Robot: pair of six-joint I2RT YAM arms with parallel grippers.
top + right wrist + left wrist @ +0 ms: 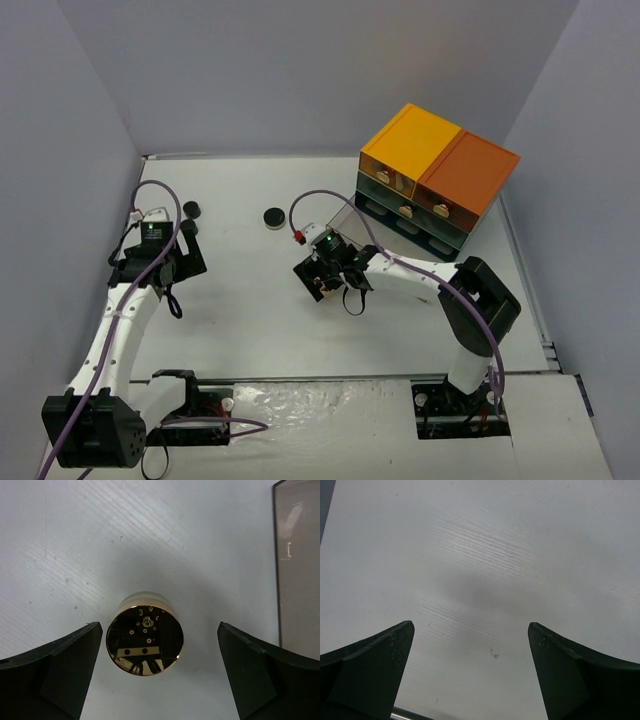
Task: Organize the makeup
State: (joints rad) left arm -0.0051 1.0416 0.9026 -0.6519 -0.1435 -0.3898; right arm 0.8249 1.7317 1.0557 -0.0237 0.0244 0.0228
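Straddling a gold-topped jar (pixel 145 640) with the right gripper (pixel 159 626), dark fingers (pixel 60 670) flung wide on either side, clear of it, gripping nothing. Upright on the white table (pixel 75 540), mirror-bright lid facing up, pale round wall below.

Probably light and stiff, but slick. With a polished lid and a smooth curved side, likely to squirt out of a sloppy pinch or tip over. Best taken low across the side wall, pads square on opposite sides, well off the shiny top. No need to squeeze hard.

Just right of the jar, the edge of a see-through drawer (pixel 297 565), seemingly drawn out of the orange-topped box (pixel 440 180) at the far right.

Over to the left gripper (pixel 471 623), likewise spread wide and empty, hanging above bare table with nothing between the fingers.

Further out, more to sort: left black jar (pixel 193 210) just beyond that arm, middle black jar (pixel 272 217) towards the far centre, well apart from the box.
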